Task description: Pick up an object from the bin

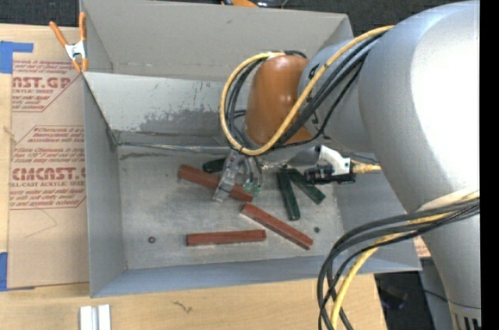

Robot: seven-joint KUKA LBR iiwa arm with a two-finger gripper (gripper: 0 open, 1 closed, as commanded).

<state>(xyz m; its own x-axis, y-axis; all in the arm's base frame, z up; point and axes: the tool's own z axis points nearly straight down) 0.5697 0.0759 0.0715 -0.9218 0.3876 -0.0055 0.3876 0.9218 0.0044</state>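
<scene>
The claw (231, 184) is low down in the grey bin (140, 250), near the middle of the floor. It hangs under the arm's orange cover (273, 98), which has yellow and black cables (232, 98) looped round it.

Right under the claw lies a long red-brown stick (195, 176). The stick is tilted. One end pokes out to the left of the claw and a bit higher up, and the other end pokes out just to the right of it and lower down. The claw hides the middle of the stick. I cannot tell how far open the claw is, or if it has hold of the stick.

Just above and left of the claw is a small dark green piece (212, 165). Near the claw on the right lie more dark green pieces (291, 200), crossed over each other. Below the claw is a second red-brown stick (226, 239), lying flat and well apart from it. Below and right of the claw is a third red-brown stick (284, 230), slanting down.
</scene>
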